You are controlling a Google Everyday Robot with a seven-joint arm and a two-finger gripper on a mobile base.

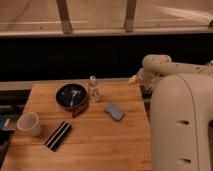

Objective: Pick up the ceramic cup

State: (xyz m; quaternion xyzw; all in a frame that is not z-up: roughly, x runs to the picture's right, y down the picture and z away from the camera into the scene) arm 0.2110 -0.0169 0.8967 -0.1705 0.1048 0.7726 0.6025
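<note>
The ceramic cup (29, 123) is a small plain white handleless cup standing upright near the left edge of the wooden table (100, 145). The gripper (134, 79) is at the end of the white arm (165, 67), at the table's back right corner, far from the cup. It holds nothing that I can see.
A dark round bowl (72, 96) with something pale inside stands at the back middle, with a small clear bottle (93, 89) right of it. A blue-grey flat object (114, 111) lies at mid right. A black bar-shaped object (58, 135) lies near the cup. The robot's white body (182, 125) fills the right side.
</note>
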